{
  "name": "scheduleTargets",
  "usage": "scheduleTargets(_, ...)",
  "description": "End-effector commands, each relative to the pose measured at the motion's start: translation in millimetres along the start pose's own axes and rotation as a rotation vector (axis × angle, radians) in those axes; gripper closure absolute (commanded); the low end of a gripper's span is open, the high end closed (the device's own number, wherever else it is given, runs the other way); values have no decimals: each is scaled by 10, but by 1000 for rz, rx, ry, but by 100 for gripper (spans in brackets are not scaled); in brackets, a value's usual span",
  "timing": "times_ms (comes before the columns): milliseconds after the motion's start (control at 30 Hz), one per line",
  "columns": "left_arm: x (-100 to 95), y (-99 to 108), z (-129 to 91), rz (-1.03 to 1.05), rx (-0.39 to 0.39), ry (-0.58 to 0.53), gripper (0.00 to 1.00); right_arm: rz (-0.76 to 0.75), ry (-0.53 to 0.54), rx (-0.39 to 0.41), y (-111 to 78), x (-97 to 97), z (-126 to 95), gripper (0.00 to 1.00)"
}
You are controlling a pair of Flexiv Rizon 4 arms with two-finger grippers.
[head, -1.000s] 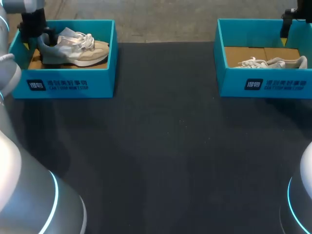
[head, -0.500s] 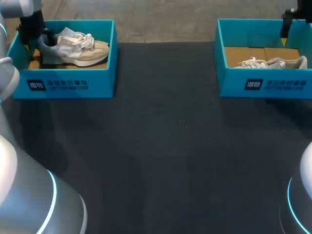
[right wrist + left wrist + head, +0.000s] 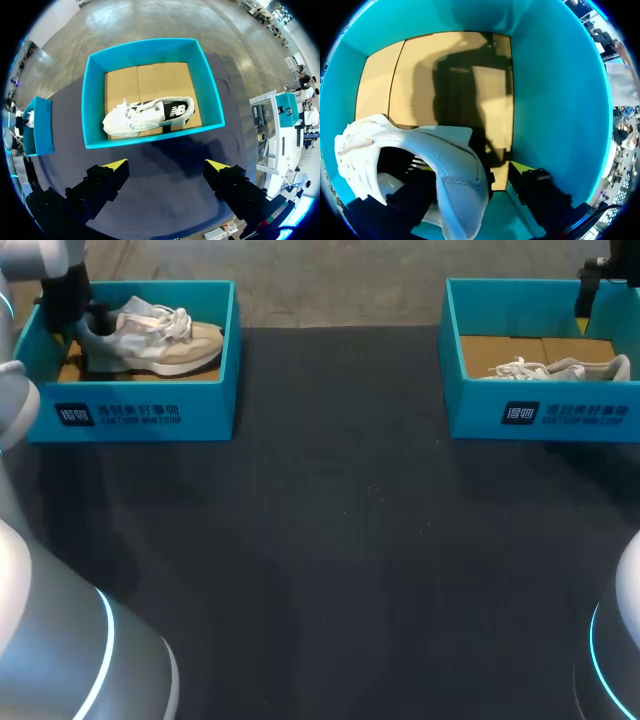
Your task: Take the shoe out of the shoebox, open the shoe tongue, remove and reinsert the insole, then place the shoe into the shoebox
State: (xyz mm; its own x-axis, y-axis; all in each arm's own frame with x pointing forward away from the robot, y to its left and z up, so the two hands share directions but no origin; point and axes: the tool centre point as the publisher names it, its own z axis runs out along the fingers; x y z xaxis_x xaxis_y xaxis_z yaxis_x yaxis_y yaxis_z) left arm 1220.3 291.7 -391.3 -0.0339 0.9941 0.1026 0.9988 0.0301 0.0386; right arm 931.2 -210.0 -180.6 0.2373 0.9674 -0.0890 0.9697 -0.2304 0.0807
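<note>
Straddling the shoe (image 3: 455, 175) heel, left claw (image 3: 470, 170) sits in white-lettered shoebox (image 3: 205, 400).

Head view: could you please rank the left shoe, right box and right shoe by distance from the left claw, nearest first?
1. Left shoe, beside the left claw.
2. Right box, across the table.
3. Right shoe, inside that box.

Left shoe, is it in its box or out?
In. The shoe lies on the cardboard floor inside the left box, with the left hand at its heel.
</note>
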Motion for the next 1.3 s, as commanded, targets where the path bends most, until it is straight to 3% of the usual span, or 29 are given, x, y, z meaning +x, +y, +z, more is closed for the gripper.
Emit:
scheduleTargets(33,25,117,57,6,148,-3,45,1,-1,-1,0,2,2,0)
scheduleTargets(133,20,117,58,15,150,-1,53,1,-1,-1,0,2,2,0)
scheduleTargets(200,17,119,56,21,149,3,67,1,-1,-1,0,2,2,0)
scheduleTargets(233,16,120,56,22,149,3,69,1,-1,-1,0,2,2,0)
scheduleTargets(300,13,124,56,25,150,5,86,1,-1,-1,0,2,2,0)
scheduleTargets(333,13,125,56,27,150,6,100,1,-1,-1,0,2,2,0)
scheduleTargets(700,25,116,16,63,136,6,100,1,-1,-1,0,2,2,0)
scheduleTargets(1300,85,43,-263,69,75,-31,100,1,-1,-1,0,2,2,0)
